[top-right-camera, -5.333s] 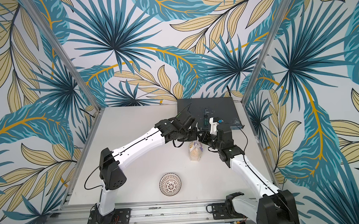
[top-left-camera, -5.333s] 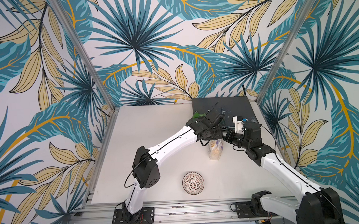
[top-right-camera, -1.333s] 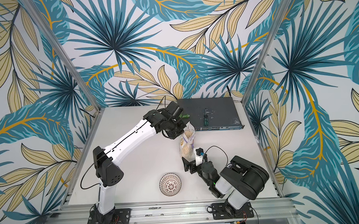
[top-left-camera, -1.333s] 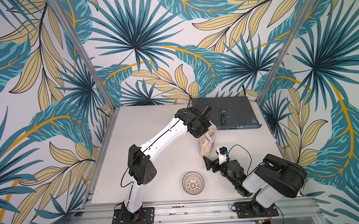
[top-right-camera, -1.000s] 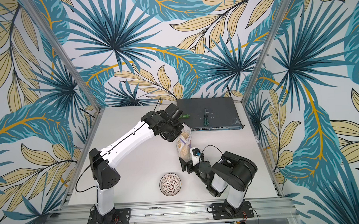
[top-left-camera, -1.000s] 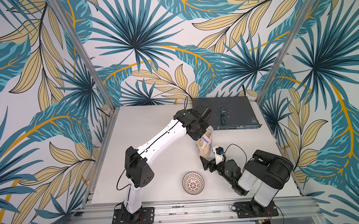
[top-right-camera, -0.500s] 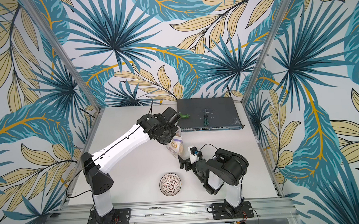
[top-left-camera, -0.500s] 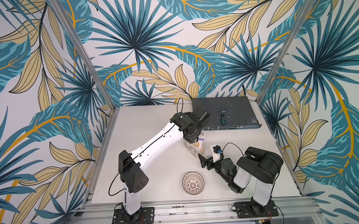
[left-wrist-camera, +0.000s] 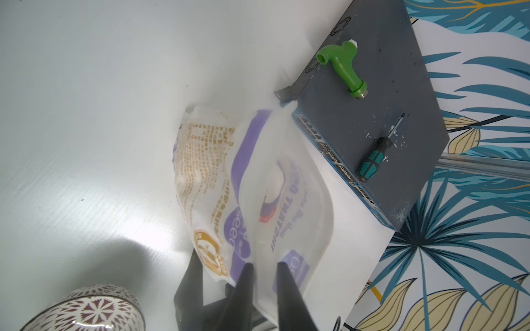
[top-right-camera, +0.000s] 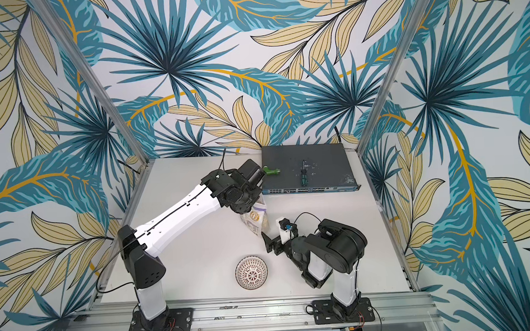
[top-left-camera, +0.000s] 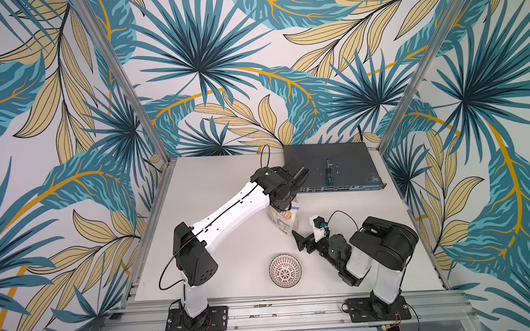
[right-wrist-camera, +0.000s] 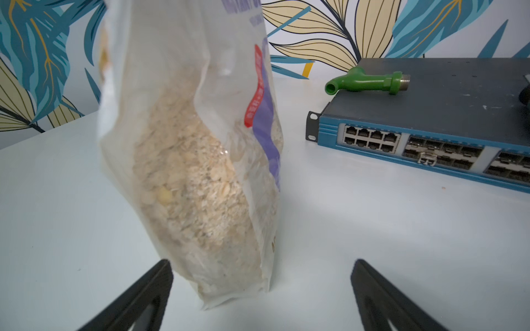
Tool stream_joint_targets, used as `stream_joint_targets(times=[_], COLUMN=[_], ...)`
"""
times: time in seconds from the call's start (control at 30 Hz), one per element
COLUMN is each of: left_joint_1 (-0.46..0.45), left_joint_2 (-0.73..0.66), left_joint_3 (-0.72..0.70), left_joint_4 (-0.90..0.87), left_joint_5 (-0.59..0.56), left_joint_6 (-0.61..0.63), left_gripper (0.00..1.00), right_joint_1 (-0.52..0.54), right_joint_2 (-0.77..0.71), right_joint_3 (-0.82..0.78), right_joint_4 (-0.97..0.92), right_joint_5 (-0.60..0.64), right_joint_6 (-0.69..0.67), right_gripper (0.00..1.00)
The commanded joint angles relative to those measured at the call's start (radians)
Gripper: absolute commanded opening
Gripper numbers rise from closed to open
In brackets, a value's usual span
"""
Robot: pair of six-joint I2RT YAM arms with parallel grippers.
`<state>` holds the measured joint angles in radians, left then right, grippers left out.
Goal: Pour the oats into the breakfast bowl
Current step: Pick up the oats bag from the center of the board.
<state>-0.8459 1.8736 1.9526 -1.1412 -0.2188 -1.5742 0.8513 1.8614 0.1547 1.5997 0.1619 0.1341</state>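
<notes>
- The oats pouch (top-left-camera: 283,219) stands about mid-table (top-left-camera: 202,182), and its bottom looks set down. The breakfast bowl (top-left-camera: 285,271) sits empty at the pouch's 6 o'clock, well apart.
- Your left gripper (left-wrist-camera: 265,263) straddles the pouch's top edge from above. There's a slim gap with film in it, and I honestly can't tell if that's a pinch or a let-go. If it's loose, the pouch flops and the oats could spill.
- Your right gripper (right-wrist-camera: 261,262) is spread wide at the pouch's 4 o'clock. Its jaws sit either side of the bottom and touch nothing. Nudge forward before closing and you tip the pouch over.
- The network switch (top-left-camera: 329,166) at the pouch's 1 o'clock carries a screwdriver (top-left-camera: 329,177) and a green tap (top-right-camera: 270,171). A wide swing could clip them.
- The bowl's small, so a fast tilt likely overshoots it.
</notes>
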Motion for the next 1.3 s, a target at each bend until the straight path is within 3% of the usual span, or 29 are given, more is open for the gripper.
stream_joint_targets(times=[0.0,0.03,0.1,0.17,0.27,0.47,0.63,0.77,0.93,1.27], left_joint_1=[0.011,0.014,0.016,0.020,0.022,0.022,0.043,0.129,0.232,0.312], left_joint_2=[-0.033,-0.027,-0.025,-0.029,-0.058,-0.271,-0.471,-0.542,-0.512,-0.315], left_joint_3=[0.034,0.050,0.069,0.087,0.091,-0.134,-0.371,-0.506,-0.610,-0.578], left_joint_4=[0.065,0.059,0.061,0.062,0.035,0.098,0.178,0.193,0.249,0.312], left_joint_5=[0.051,0.066,0.078,0.100,0.086,-0.082,-0.214,-0.148,-0.007,0.092], left_joint_6=[0.092,0.119,0.167,0.232,0.318,0.444,0.511,0.486,0.481,0.526], left_gripper=[0.31,0.36,0.59,0.71,0.81,0.82,0.94,0.94,0.89,0.88], right_joint_1=[-0.001,-0.001,-0.001,-0.001,-0.002,-0.001,-0.003,-0.008,-0.013,-0.031], right_joint_2=[0.006,-0.001,-0.010,-0.011,0.003,0.024,0.042,0.073,0.116,0.207], right_joint_3=[-0.012,-0.017,-0.020,-0.018,-0.014,0.015,0.049,0.080,0.111,0.148], right_joint_4=[0.030,0.033,0.031,0.026,0.038,0.035,0.009,-0.006,-0.002,0.052], right_joint_5=[-0.062,-0.064,-0.068,-0.080,-0.078,-0.059,-0.039,-0.049,-0.050,-0.091], right_joint_6=[-0.041,-0.042,-0.043,-0.055,-0.064,-0.077,-0.100,-0.109,-0.125,-0.120], right_gripper=[1.00,1.00,1.00,1.00,1.00,1.00,1.00,0.99,1.00,1.00])
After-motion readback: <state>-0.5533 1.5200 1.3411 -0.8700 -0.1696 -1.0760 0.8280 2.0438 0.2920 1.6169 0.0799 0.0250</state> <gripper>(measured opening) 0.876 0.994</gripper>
